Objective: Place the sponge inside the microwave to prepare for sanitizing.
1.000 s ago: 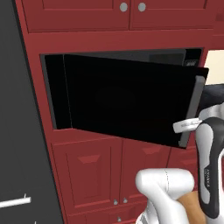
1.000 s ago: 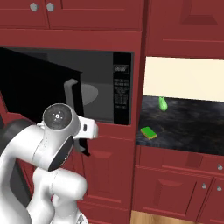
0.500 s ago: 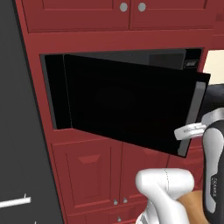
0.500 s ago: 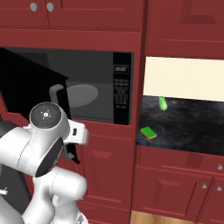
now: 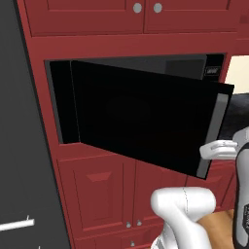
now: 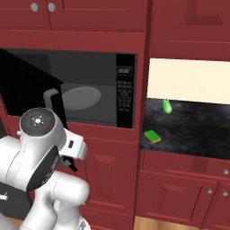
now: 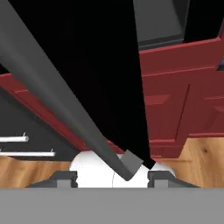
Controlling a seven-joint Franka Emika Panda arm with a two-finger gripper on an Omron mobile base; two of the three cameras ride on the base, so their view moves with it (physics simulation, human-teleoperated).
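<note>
Over the preceding second the microwave door (image 5: 146, 121) had swung further out from the cabinet front, and the arm had drawn back and down with it, its large round joint (image 6: 38, 123) dropping lower in the right base view. The arm stood bent in front of the microwave (image 6: 96, 90), forearm reaching toward the door's free edge, where the grey handle (image 7: 65, 100) ran diagonally between the gripper (image 7: 111, 175) fingers in the hand view. Whether the fingers pressed on the handle or merely straddled it could not be told. The cavity lay partly exposed, showing the round turntable (image 6: 81, 96). The sponge (image 6: 152, 136) lay where it had been, on the dark counter (image 6: 197, 130) right of the microwave, near a small green object (image 6: 167, 106).
</note>
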